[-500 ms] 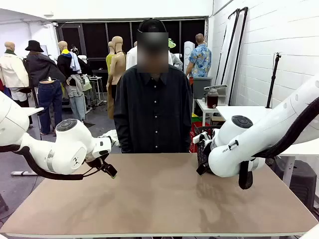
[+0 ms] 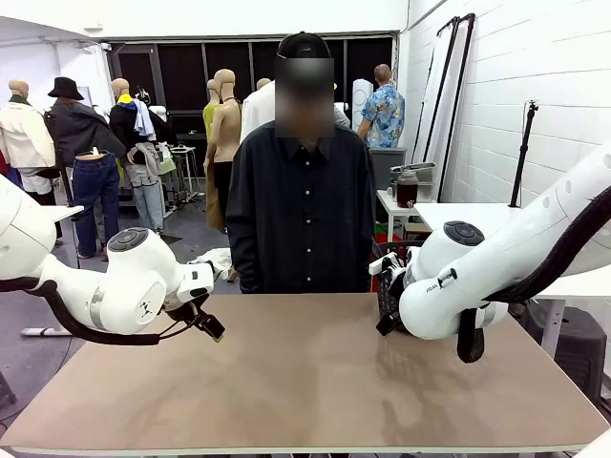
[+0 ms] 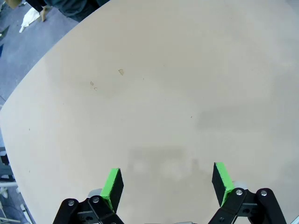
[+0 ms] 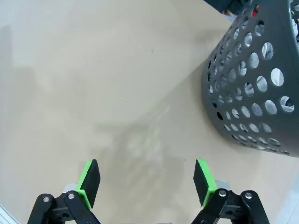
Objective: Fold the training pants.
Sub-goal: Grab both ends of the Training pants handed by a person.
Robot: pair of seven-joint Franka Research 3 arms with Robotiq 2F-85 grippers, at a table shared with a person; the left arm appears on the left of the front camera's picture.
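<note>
my left gripper [image 3: 167, 184], jaws spread, hangs well apart from the dark grey perforated plastic basket [image 4: 252, 93]; my right gripper [image 4: 146, 181], spread too, hovers just beside it. i cannot tell where the training pants lie.

Basket [image 4: 252, 93] on table [image 2: 305, 382] (right side); person [image 2: 304, 210] behind.

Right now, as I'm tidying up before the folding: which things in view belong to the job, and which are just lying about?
For the job:
left gripper, open
right gripper, open
table
person at the far side

Lying about:
basket, on the table near the right gripper
specks on the table
</note>
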